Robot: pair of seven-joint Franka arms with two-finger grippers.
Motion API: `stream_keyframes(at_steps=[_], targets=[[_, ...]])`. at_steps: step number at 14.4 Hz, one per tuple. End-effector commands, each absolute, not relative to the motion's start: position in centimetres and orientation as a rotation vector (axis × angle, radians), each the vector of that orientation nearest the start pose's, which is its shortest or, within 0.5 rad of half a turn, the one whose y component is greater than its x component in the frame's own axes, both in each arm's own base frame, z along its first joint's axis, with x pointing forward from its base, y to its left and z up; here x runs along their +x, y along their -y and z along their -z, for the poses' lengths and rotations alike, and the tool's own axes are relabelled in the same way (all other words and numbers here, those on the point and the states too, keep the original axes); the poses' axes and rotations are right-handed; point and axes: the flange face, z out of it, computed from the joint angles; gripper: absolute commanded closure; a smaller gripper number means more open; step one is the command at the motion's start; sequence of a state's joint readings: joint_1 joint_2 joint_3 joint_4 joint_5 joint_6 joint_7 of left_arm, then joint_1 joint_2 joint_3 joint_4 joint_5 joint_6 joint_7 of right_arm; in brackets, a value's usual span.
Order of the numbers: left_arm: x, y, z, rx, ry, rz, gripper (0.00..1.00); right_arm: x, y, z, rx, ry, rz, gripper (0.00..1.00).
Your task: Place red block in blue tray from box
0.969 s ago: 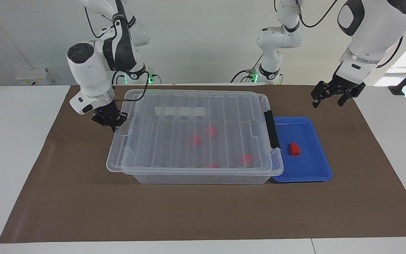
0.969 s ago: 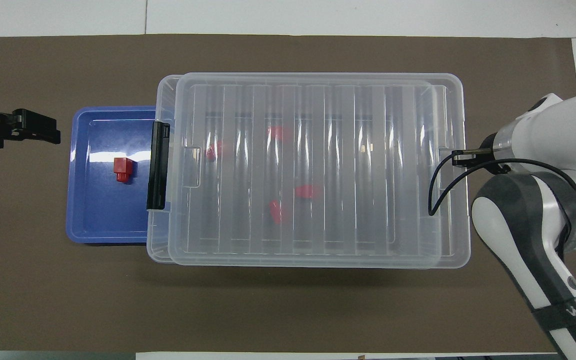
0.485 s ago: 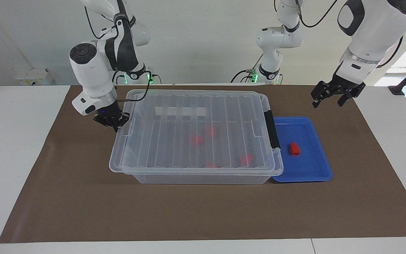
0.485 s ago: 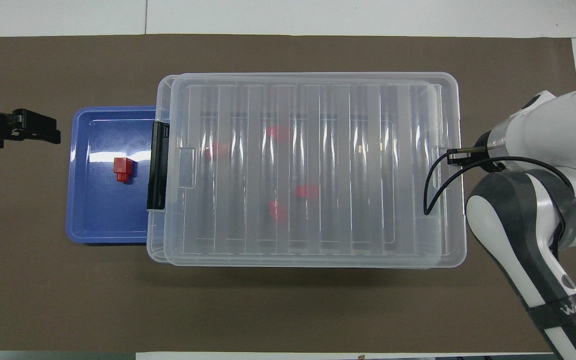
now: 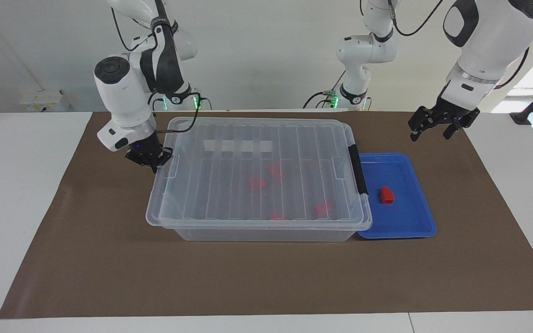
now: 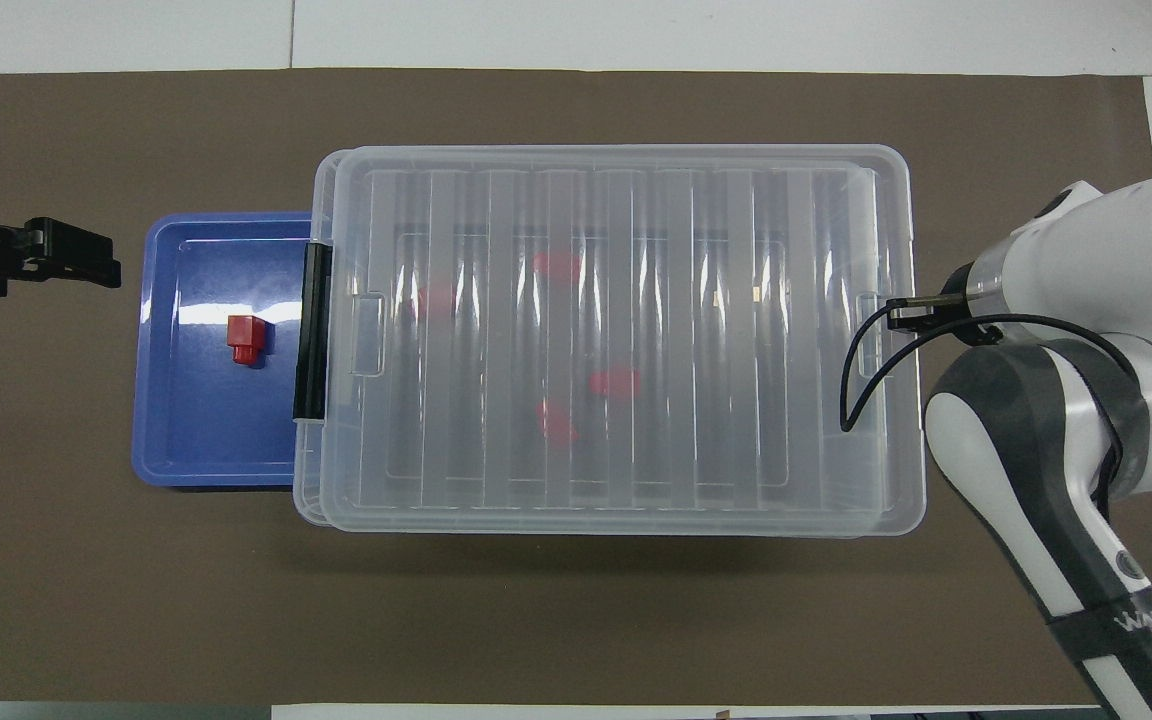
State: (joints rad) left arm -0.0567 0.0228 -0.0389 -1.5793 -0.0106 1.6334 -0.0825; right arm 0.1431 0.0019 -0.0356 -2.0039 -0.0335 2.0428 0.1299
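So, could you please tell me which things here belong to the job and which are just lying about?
Part of the job:
- red block, lying in the blue tray
- box, lid on
- right gripper at the lid's edge
- left gripper, waiting in the air, open

Just lying about:
- other red pieces inside the box
- brown mat

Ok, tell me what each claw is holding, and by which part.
Right claw seems to grip the lid by its end rim; left claw, open, holds nothing.

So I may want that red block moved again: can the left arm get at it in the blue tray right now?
Probably yes. The red block lies uncovered in the blue tray, and the left gripper hangs open over the mat beside the tray, nothing between them.
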Motion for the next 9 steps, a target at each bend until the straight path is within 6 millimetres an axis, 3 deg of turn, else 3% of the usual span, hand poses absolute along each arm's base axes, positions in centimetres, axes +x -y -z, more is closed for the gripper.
stream_keyframes(at_steps=[1,6,9], targets=[[55.5,5.2,-61.5,-3.149,-0.002,0.038,0.00,55.9,-6.2,-45.5,-3.157,-0.059,0.008,1.00],[55.5,5.2,-61.6,-3.150,-0.002,0.040,0.00,56.3,-4.8,-49.8,-3.166,-0.078,-0.051,1.00],[55.5,5.2,-61.5,-3.149,-0.002,0.038,0.00,56.1,-3.6,-54.4,-3.177,-0.109,-0.089,1.00]])
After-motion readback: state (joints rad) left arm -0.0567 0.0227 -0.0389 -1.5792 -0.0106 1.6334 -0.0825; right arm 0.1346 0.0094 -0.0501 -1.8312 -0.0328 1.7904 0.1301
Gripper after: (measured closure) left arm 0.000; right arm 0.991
